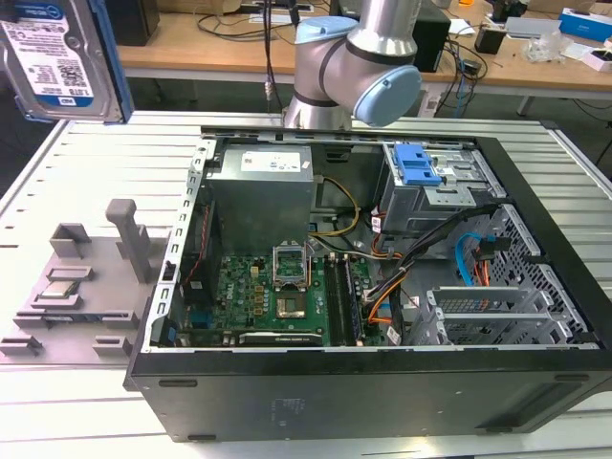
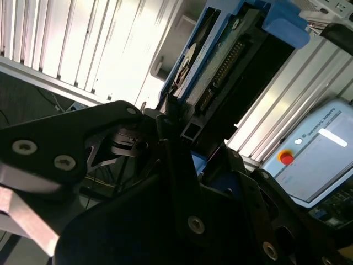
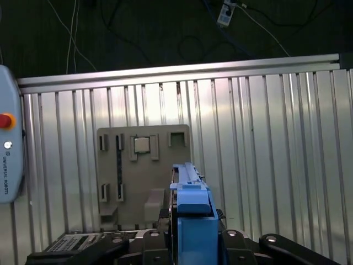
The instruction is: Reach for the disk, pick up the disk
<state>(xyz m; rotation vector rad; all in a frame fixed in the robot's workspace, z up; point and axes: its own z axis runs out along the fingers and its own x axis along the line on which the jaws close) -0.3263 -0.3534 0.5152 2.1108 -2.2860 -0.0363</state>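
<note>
The disk (image 1: 53,57), a silver hard drive with a blue-and-white label in a blue bracket, hangs high over the slatted table at the exterior view's upper left. In both wrist views it is seen edge-on: the disk (image 2: 220,61) runs away from the black gripper (image 2: 176,118), and its blue bracket (image 3: 190,201) stands up from the gripper (image 3: 190,223). The gripper is shut on the disk's near end, lifted well off the table.
An open black computer case (image 1: 363,287) takes up the table's middle, with the arm's base (image 1: 359,57) behind it. A grey fixture (image 1: 86,287) holding a small square chip (image 3: 142,144) lies below the disk. A teach pendant (image 3: 8,154) rests at the table's edge.
</note>
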